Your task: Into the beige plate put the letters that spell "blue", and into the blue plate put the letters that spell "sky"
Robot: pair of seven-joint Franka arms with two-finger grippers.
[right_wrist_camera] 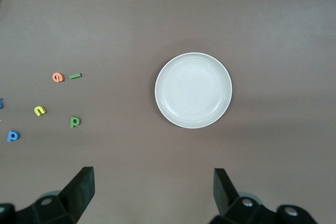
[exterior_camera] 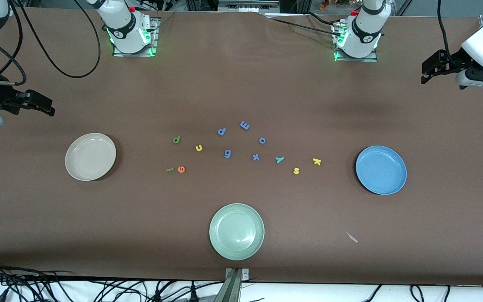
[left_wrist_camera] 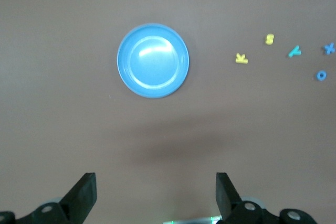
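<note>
The beige plate (exterior_camera: 90, 156) (right_wrist_camera: 193, 90) lies empty toward the right arm's end, the blue plate (exterior_camera: 381, 170) (left_wrist_camera: 153, 60) empty toward the left arm's end. Between them on the table lie green p (exterior_camera: 176, 139), yellow u (exterior_camera: 198, 147), green l (exterior_camera: 170, 170) and orange e (exterior_camera: 181, 169), then teal y (exterior_camera: 280, 159), yellow s (exterior_camera: 296, 170) and yellow k (exterior_camera: 317, 161). My left gripper (exterior_camera: 426, 75) (left_wrist_camera: 156, 192) hangs open, high above the table beside the blue plate. My right gripper (exterior_camera: 48, 108) (right_wrist_camera: 154, 190) hangs open, high beside the beige plate. Both hold nothing.
A pale green plate (exterior_camera: 236, 231) sits empty near the table's front edge. Several blue letters (exterior_camera: 227, 154) lie among the task letters at mid-table. A small pale scrap (exterior_camera: 351, 237) lies between the green and blue plates. Cables run along the table's edges.
</note>
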